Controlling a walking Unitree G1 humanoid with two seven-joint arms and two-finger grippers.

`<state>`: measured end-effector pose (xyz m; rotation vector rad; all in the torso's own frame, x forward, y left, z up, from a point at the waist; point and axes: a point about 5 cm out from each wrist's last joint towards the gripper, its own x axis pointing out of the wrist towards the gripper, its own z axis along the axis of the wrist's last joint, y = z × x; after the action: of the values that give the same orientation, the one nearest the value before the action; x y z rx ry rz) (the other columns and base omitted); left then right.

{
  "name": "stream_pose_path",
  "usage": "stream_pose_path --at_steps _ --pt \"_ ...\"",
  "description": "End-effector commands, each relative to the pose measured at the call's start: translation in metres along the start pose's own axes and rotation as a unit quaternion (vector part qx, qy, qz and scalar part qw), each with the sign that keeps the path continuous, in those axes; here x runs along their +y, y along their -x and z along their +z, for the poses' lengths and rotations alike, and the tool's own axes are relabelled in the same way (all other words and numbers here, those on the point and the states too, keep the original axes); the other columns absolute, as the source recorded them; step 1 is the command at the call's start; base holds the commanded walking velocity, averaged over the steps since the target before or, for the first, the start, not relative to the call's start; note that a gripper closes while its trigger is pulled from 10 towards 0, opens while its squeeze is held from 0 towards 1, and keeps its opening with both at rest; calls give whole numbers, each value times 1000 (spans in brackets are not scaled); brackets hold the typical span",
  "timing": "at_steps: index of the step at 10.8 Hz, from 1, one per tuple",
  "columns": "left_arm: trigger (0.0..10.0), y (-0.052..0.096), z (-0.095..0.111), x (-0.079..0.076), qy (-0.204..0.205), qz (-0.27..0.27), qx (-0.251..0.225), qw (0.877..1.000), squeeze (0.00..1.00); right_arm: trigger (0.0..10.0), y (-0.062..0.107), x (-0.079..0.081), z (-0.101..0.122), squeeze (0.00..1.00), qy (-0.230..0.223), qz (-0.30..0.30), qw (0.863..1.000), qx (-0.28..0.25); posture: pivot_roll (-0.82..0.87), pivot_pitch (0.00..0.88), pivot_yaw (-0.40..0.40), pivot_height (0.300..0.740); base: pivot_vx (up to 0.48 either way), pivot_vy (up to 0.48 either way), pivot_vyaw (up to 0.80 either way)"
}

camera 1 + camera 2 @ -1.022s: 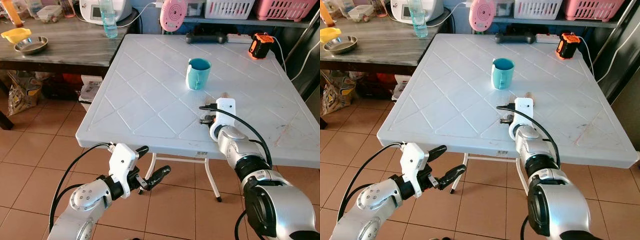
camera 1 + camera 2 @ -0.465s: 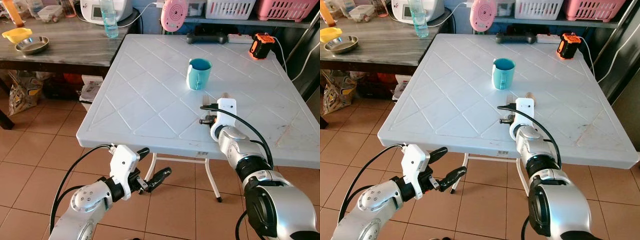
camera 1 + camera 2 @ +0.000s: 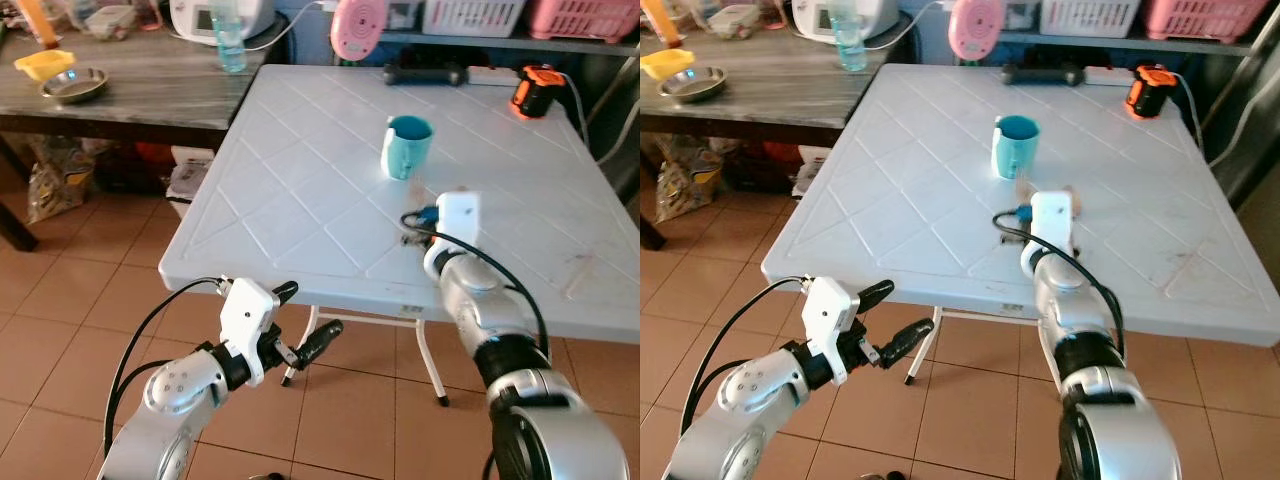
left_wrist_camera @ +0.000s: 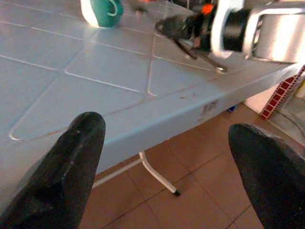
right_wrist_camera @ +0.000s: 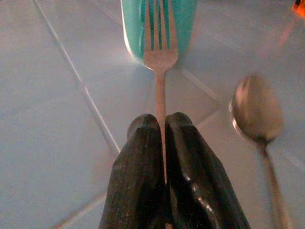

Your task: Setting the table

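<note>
Home dining corner: terracotta floor tiles (image 3: 60, 300), white plastic table (image 3: 300, 190), laundry baskets (image 3: 475, 12), rice cooker (image 3: 200, 15).

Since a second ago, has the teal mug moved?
No. The teal mug keeps its spot relative to the orange device; only the camera shifted.

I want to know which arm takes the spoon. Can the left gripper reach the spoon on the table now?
Probably not as it stands. The left gripper hangs open just off the near edge of the table, while the spoon lies further in, beside the right gripper, which is holding a fork.
</note>
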<state>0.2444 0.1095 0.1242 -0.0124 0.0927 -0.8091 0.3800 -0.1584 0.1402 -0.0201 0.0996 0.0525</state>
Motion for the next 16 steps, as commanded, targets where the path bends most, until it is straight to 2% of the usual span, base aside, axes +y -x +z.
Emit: stream_pose_path --at_steps 1,4,6,7,11,13,16 --pt "10000 -1 1 3 -9 8 -2 1000 0 0 4 -1 5 0 8 -5 1000 -24 26 71 26 740 0 0 0" --pt "10000 -2 5 6 -20 22 -14 999 0 0 19 -3 22 0 29 -18 995 -91 24 61 29 740 0 0 0" --pt "10000 -3 8 15 -34 60 -21 997 0 0 30 -9 33 0 27 -30 991 -130 20 55 27 740 0 0 0" --pt "10000 -3 10 23 -42 97 -28 994 0 10000 37 -13 37 0 30 -36 989 -139 17 51 27 740 0 0 0" --pt "10000 0 19 48 -39 192 -56 979 0 10000 59 -19 43 0 38 -39 985 -167 11 37 33 740 0 0 0" --pt "10000 2 29 60 -25 243 -83 966 0 10000 73 -26 34 0 20 -50 988 -147 5 38 35 740 0 0 0" --pt "10000 0 26 63 -21 254 -80 964 0 10000 81 -15 22 0 1 -49 991 -122 -4 37 38 740 0 0 -463"
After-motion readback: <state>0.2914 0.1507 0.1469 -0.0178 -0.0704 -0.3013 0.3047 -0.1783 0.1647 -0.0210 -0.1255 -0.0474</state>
